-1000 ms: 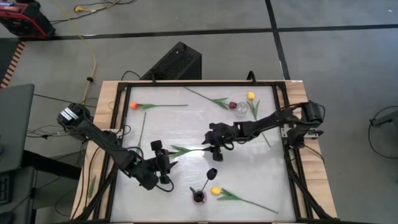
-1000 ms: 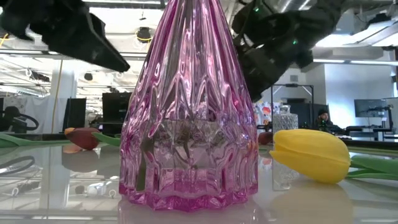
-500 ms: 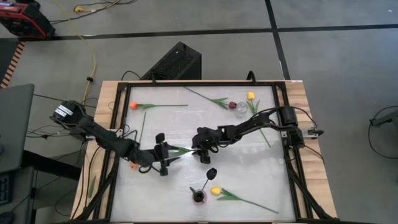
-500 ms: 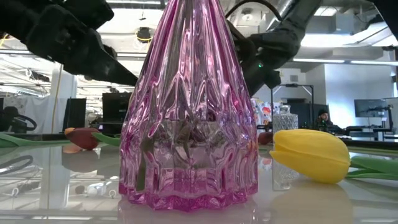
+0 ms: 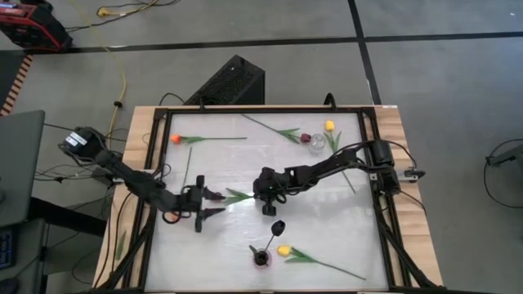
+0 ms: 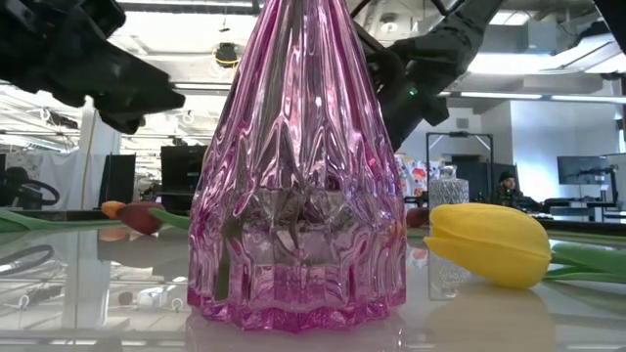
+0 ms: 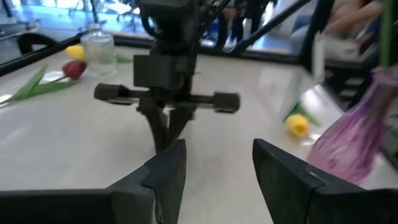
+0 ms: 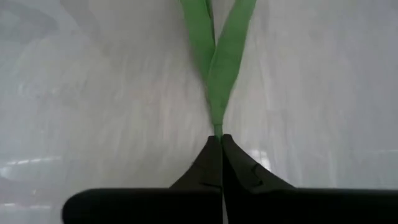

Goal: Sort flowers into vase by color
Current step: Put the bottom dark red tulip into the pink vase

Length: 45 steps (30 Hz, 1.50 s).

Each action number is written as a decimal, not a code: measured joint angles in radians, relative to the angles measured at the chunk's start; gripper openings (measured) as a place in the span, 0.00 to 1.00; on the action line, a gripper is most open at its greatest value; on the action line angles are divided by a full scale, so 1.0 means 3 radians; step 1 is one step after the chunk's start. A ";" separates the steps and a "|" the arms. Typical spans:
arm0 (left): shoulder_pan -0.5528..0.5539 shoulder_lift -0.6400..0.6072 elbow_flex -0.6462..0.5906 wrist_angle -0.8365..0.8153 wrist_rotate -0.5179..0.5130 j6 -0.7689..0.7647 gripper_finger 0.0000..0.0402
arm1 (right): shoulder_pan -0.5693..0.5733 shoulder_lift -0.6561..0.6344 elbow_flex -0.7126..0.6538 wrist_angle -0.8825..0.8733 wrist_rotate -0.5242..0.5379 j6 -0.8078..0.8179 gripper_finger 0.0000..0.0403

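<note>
My right gripper (image 5: 263,189) is shut on a green-stemmed tulip whose two leaves (image 5: 237,196) point toward the table's left. It shows close up in the right wrist view (image 8: 217,140). My left gripper (image 5: 211,203) is open and empty just left of the leaves, facing the right gripper. Its fingers (image 7: 214,168) frame that gripper. A dark red head (image 6: 143,218) lies low at the left of the low view. A pink vase (image 5: 261,258) at the near edge holds a near-black tulip (image 5: 278,226). My right gripper pinches the tulip's thin stem (image 8: 217,128) between its two shut fingertips, right below where the two leaves (image 8: 214,56) part. The fingers come steeply down from the table's right, along the stem. The leaves stretch away close over the table; I cannot tell whether they rest on it.
A yellow tulip (image 5: 283,251) lies beside the pink vase. A small clear vase (image 5: 317,143) stands at the far right with a dark red tulip (image 5: 306,138) and a yellow tulip (image 5: 329,126) near it. An orange tulip (image 5: 175,139) lies at the far left.
My right gripper has come down to the base of the leaves. My left gripper has drawn back from the near side toward the table's left and far, and has turned to point at the right gripper.
</note>
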 joint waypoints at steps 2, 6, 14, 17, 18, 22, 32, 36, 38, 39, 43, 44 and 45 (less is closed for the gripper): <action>-0.0052 0.0001 -0.0098 0.0224 -0.0001 -0.0002 0.43 | -0.0014 -0.0074 -0.0062 0.0050 -0.0001 -0.0001 0.04; -0.0144 0.0003 -0.0165 0.0526 0.0084 -0.0044 0.43 | -0.0125 -0.0351 -0.0454 0.0532 -0.0071 0.0114 0.05; -0.0222 0.0054 -0.0159 0.0921 0.0363 0.0021 0.43 | -0.0279 -0.0681 -0.1178 0.2702 -0.0226 0.0813 0.04; -0.0161 0.0140 -0.0149 0.0978 0.0184 0.0038 0.43 | -0.0203 -0.0668 -0.1184 0.3069 -0.0247 0.0930 0.04; -0.0122 0.0181 -0.0122 0.0984 0.0068 0.0003 0.43 | -0.0167 -0.0670 -0.1156 0.3183 -0.0247 0.0946 0.04; 0.0060 0.0428 0.0019 0.0982 -0.0123 -0.0176 0.43 | -0.0014 -0.0679 -0.1030 0.3522 -0.0238 0.0935 0.04; 0.0302 0.1242 0.0709 0.1137 0.0138 0.0264 0.43 | 0.0272 -0.0684 -0.0691 0.3776 -0.0086 0.0602 0.04; 0.0303 0.1385 0.0984 0.1136 0.0102 0.0638 0.43 | 0.0295 -0.0684 -0.0671 0.3762 -0.0084 0.0597 0.04; 0.0303 0.1388 0.1058 0.1139 0.0086 0.0802 0.43 | 0.0294 -0.0684 -0.0671 0.3754 -0.0085 0.0597 0.04; 0.0303 0.1385 0.1089 0.1134 0.0057 0.0850 0.43 | 0.0293 -0.0684 -0.0671 0.3738 -0.0084 0.0597 0.04; 0.0304 0.1311 0.1116 0.1096 -0.0257 0.0874 0.43 | 0.0293 -0.0684 -0.0671 0.3736 -0.0085 0.0595 0.04; 0.0306 0.1289 0.1119 0.1084 -0.0296 0.0866 0.43 | 0.0293 -0.0684 -0.0671 0.3739 -0.0085 0.0595 0.04; 0.0305 0.1269 0.1119 0.1055 -0.0312 0.0861 0.43 | 0.0293 -0.0684 -0.0671 0.3740 -0.0086 0.0595 0.04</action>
